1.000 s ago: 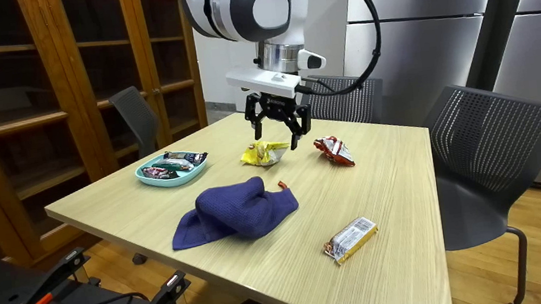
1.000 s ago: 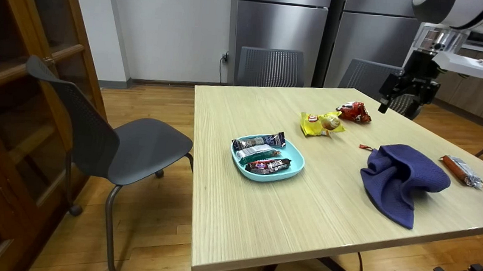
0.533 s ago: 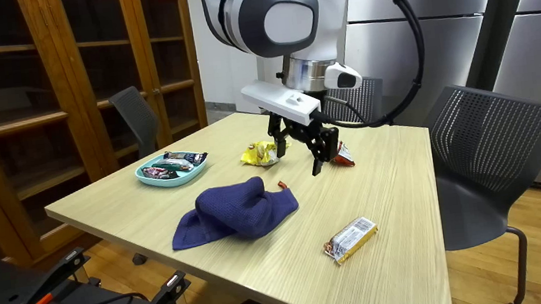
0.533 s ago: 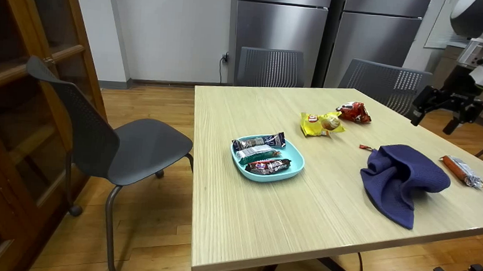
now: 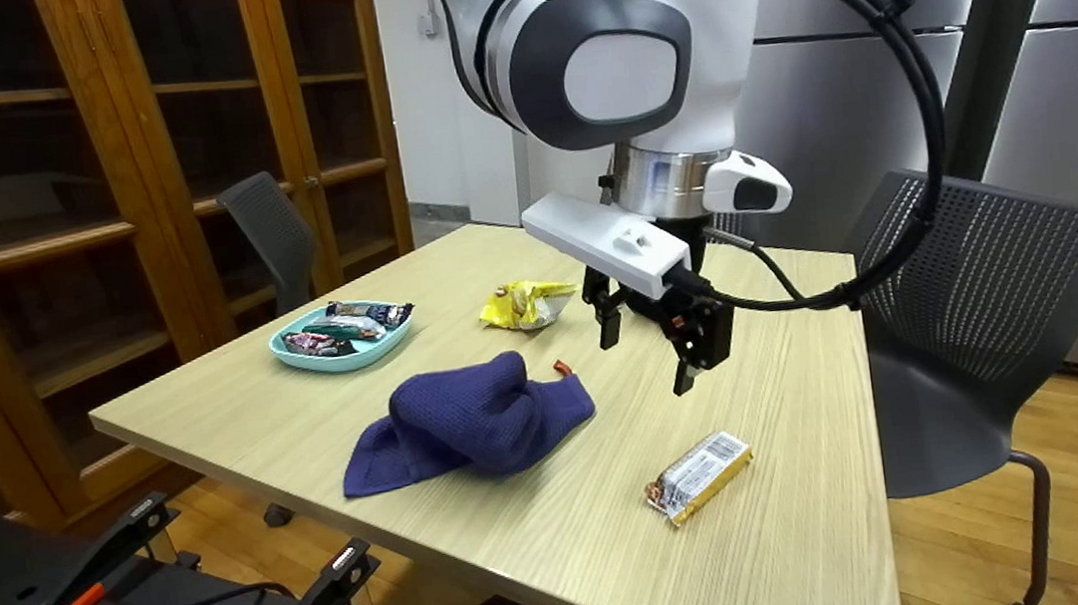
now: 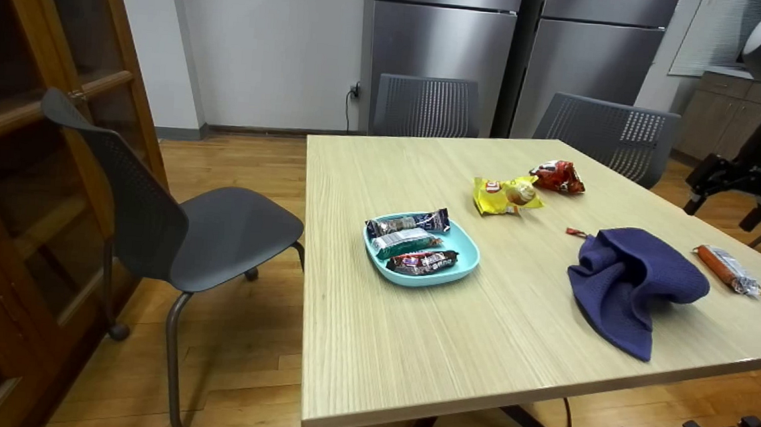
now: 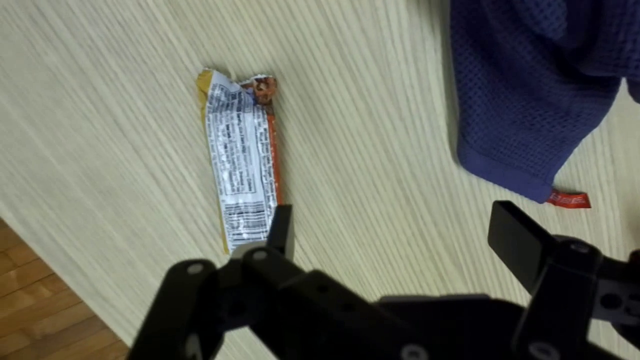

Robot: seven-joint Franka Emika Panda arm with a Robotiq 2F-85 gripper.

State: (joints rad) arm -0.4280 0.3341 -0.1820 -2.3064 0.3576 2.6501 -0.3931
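My gripper (image 5: 647,356) is open and empty above the table; it also shows in an exterior view (image 6: 722,212) and the wrist view (image 7: 395,230). The nearest things are a wrapped snack bar (image 7: 240,160) and a crumpled blue cloth (image 7: 525,100) with a red tag. In the wrist view one fingertip overlaps the bar's barcode end; the other is just below the cloth's corner. The bar lies on the table in both exterior views (image 5: 700,476) (image 6: 728,269), as does the cloth (image 5: 481,419) (image 6: 637,272). The gripper appears apart from both.
A yellow snack bag (image 5: 524,306) (image 6: 505,197) lies farther back. A red snack bag (image 6: 559,177) lies beside it, hidden behind the gripper in an exterior view. A light-blue tray (image 6: 416,281) holds several wrapped bars. Chairs (image 6: 232,230) stand around the table.
My open gripper has moved away from the yellow and red bags, toward the snack bar and the near side of the table, and has turned somewhat. The things on the table have not moved.
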